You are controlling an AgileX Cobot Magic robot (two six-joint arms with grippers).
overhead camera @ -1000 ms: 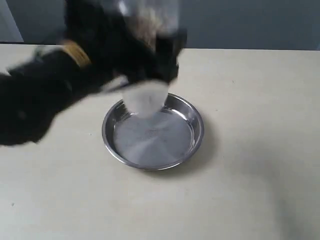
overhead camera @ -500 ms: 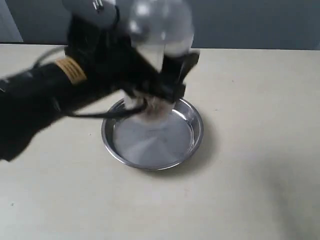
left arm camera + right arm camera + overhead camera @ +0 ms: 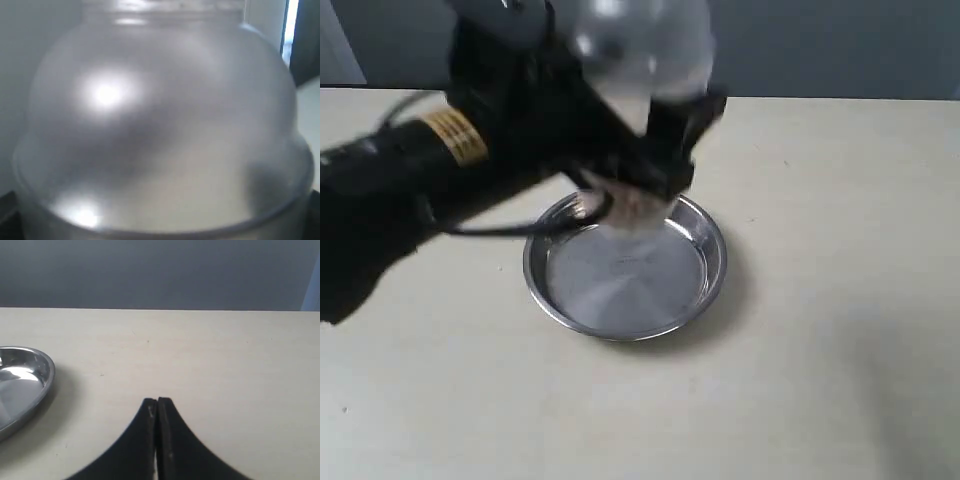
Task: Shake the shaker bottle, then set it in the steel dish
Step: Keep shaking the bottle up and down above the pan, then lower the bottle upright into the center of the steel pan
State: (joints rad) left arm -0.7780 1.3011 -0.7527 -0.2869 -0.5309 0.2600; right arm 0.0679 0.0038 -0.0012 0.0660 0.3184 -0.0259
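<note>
The shaker bottle [image 3: 642,55], frosted clear plastic, hangs in the air over the steel dish [image 3: 620,295]. Its rounded dome is up and brown granules [image 3: 638,205] sit in its lower end. My left gripper [image 3: 638,160] is shut on the bottle's middle, with black fingers [image 3: 682,135] on either side. In the left wrist view the bottle's dome [image 3: 160,125] fills the picture and hides the jaws. The dish rests on the table with nothing in it; its rim [image 3: 35,371] also shows in the right wrist view. My right gripper [image 3: 157,402] is shut on nothing, over the table beside the dish.
The table [image 3: 820,350] is a pale beige top, bare around the dish. A grey wall [image 3: 820,45] runs along the table's far edge. The black left arm [image 3: 410,190] reaches in from the left, above the table.
A second ago the left arm and bottle were blurred in motion, with the granules high in the bottle. Now the picture is sharper and the granules are low. The right gripper's earlier state is not shown.
</note>
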